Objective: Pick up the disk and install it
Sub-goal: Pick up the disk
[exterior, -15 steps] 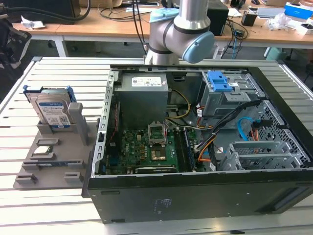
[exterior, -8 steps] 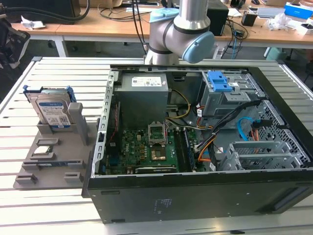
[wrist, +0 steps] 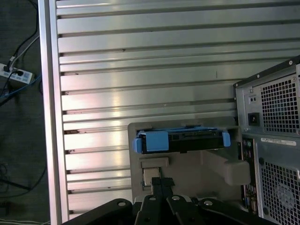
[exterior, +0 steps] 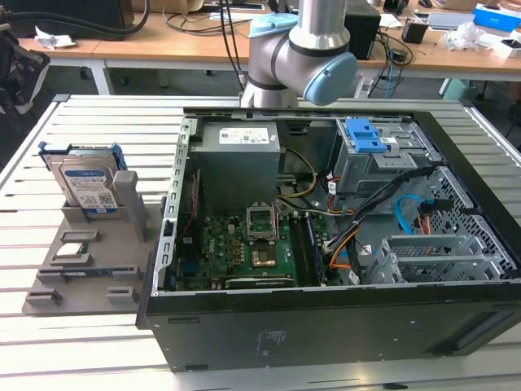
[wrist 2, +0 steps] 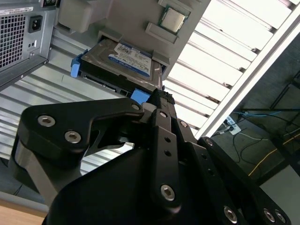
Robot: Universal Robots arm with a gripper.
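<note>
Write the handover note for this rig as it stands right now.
Gripper: aimed toward the disk, apart from it and not holding it.
Disk: stands in the grey holder, at the exterior view's left of the open case.
Done: nothing shows as done.
Left: the disk is not yet picked up or installed.

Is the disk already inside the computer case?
No, the disk stands propped in the grey holder on the table, beside the open computer case.

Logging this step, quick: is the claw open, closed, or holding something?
Claw: closed, holding nothing; the disk sits clear of it.
</note>
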